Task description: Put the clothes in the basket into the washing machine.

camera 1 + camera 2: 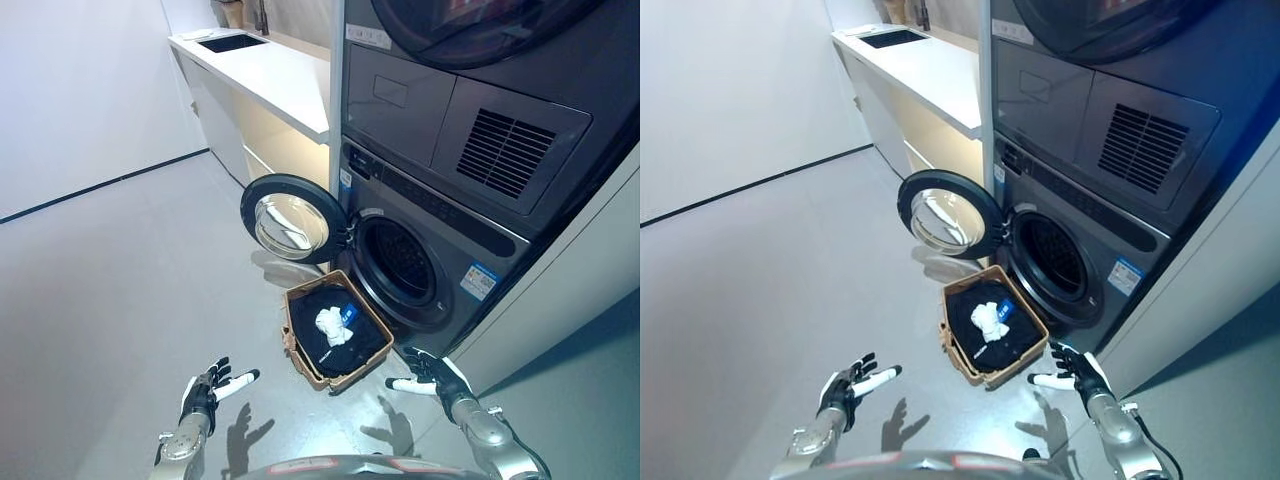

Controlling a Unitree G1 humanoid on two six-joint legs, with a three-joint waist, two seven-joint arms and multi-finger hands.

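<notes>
- The left hand (207,394) hangs low over the smooth grey floor (130,270), its dark fingers spread and relaxed, a white-covered one pointing toward the basket; it holds nothing.
- The right hand (432,375) is likewise splayed and empty, with a white-tipped finger reaching leftward toward the basket's near corner.
- The basket (300,352), a squarish tan woven tub, sits on the floor between the two hands and a little beyond their fingertips, nearer the right hand's.
- Inside it lie the clothes (365,338): a soft dark heap filling the tub, with a crumpled white piece (332,325) and a small blue patch on top.
- Just beyond the basket, past the right fingers, stands the washing machine (455,250), dark grey metal with a round drum mouth.
- Its round door (290,219), glass ringed in black, is swung open to the left, above the basket's far edge.
- A second unit with a slatted vent (503,150) is stacked above.
- A white counter (270,75) runs off beyond.
</notes>
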